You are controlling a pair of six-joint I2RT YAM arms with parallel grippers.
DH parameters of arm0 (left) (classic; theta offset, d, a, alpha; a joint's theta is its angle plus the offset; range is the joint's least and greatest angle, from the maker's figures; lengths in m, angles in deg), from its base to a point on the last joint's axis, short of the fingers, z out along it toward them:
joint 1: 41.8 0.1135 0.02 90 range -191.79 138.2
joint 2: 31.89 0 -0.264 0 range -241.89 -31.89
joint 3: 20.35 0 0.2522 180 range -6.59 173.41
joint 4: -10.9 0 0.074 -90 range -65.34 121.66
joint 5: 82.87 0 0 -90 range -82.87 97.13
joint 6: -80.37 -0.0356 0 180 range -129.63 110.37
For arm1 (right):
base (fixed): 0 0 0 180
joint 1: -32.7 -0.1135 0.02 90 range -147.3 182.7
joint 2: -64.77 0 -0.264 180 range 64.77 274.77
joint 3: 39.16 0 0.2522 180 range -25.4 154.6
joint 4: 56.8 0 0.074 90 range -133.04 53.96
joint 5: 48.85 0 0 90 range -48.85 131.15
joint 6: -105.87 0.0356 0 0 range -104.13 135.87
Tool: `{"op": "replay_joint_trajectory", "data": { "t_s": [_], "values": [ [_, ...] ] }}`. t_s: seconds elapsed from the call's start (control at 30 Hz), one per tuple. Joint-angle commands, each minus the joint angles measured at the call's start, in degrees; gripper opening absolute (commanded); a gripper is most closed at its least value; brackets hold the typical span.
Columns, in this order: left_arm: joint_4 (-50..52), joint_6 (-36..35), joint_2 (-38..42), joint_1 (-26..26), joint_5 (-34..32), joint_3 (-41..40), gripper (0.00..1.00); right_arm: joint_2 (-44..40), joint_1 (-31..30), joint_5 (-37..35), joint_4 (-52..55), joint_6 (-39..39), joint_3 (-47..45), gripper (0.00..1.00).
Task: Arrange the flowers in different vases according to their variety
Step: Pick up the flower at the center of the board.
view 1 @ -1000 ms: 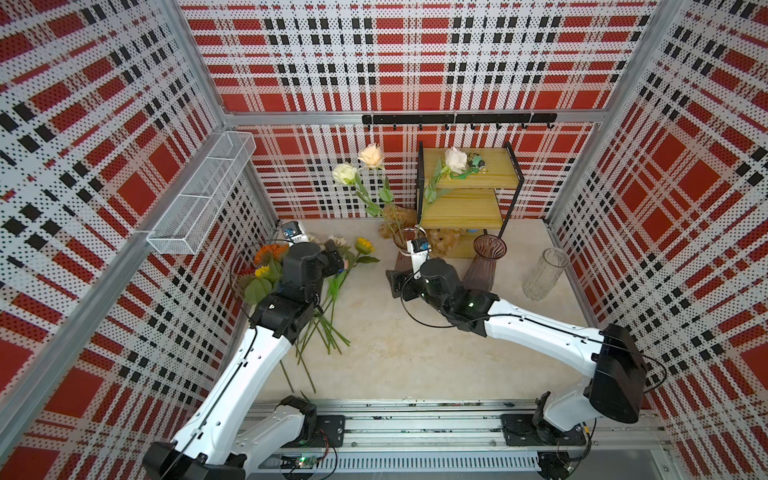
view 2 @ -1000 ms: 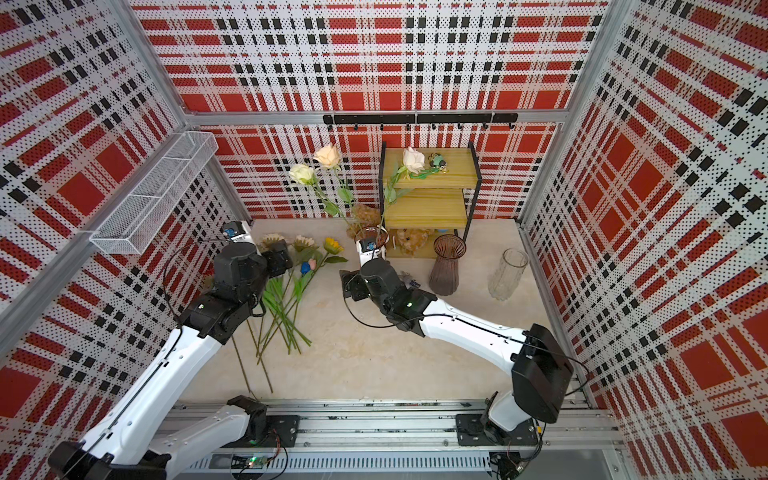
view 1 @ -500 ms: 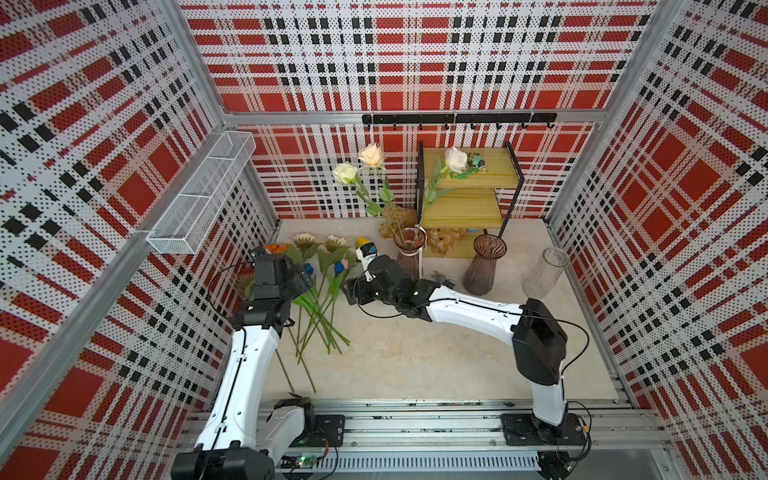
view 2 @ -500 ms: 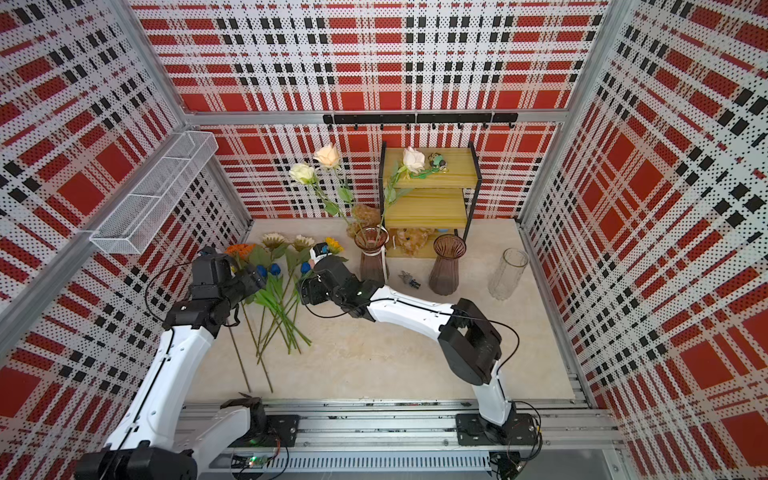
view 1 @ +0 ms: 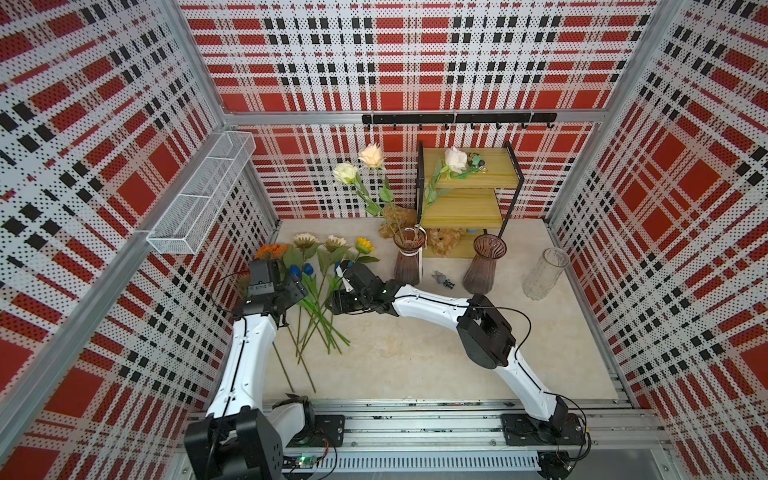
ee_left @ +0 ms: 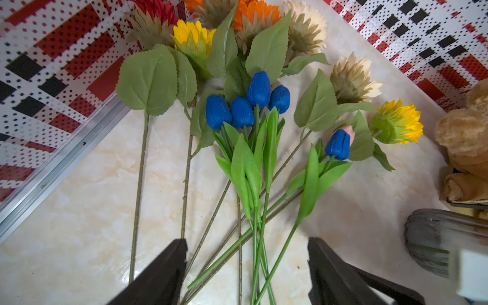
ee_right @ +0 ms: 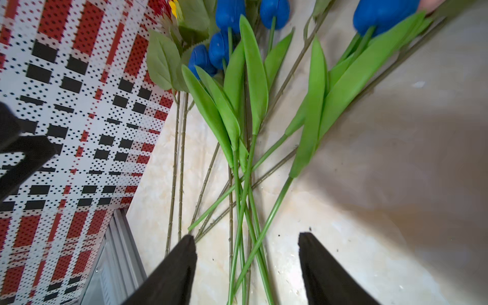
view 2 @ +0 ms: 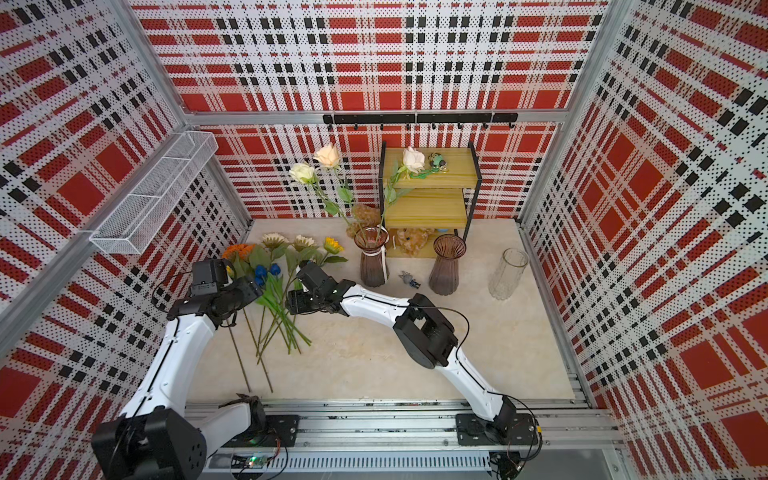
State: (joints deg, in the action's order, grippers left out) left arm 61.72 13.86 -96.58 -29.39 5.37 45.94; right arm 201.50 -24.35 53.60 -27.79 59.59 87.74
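inventory, flower cell

- left gripper (ee_left: pixel 247 239): jaws spread wide, pinching nothing. it hovers high over the table (view 1: pixel 415 357), and the crossed stems of the loose bunch lie below its fingers (ee_left: pixel 163 269).
- right gripper (ee_right: pixel 247 235): jaws spread, nothing pinched. it faces the same bunch from the other side, with tulip stems lying below its fingers (ee_right: pixel 324 272). in both top views the two grippers flank the bunch, near each other but apart.
- tulips (ee_left: pixel 248 105): four blue heads clustered together. a fifth blue tulip (ee_left: pixel 339 145) lies apart from them, with a pink bud (ee_left: pixel 350 133) touching it. all lie flat on the table near the left wall, their bright green stems crossing.
- sunflowers (ee_left: pixel 351 79): yellow, orange, red and cream heads. they lie flat in the same bunch, heads toward the back wall beyond the tulips, their duller stems mixed under the tulip stems.
- roses (view 1: pixel 370 156): three, cream-white, standing in the rose vase (view 1: pixel 409 266) and leaning apart. one head is seen against the top tier of the shelf (view 1: pixel 469 212).
- rose vase: smoky purple, upright, just in front of the shelf.
- second purple vase (view 1: pixel 484 266): upright, to the right of the rose vase and apart from it.
- clear vase (view 1: pixel 544 274): upright, farther right, near the right wall.
- plush toys (view 1: pixel 444 243): brown, at the foot of the shelf behind the vases.
- small figure (view 1: pixel 442 280): on the table between the two purple vases.
- basket (view 1: pixel 199 195): white wire, mounted on the left wall.
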Motion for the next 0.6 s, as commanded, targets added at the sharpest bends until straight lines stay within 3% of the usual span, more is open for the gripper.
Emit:
{"op": "replay_joint_trajectory", "data": {
  "t_s": [0.0,0.57],
  "values": [
    [-0.4,-1.2,-0.6,0.8,2.2,-0.1,0.76,2.9,0.7,4.1,1.2,3.7,2.1,0.62],
    [-1.4,-1.0,-2.3,1.4,5.3,-1.4,0.73,12.2,2.8,12.7,1.5,7.2,10.6,0.47]
  ]
}}
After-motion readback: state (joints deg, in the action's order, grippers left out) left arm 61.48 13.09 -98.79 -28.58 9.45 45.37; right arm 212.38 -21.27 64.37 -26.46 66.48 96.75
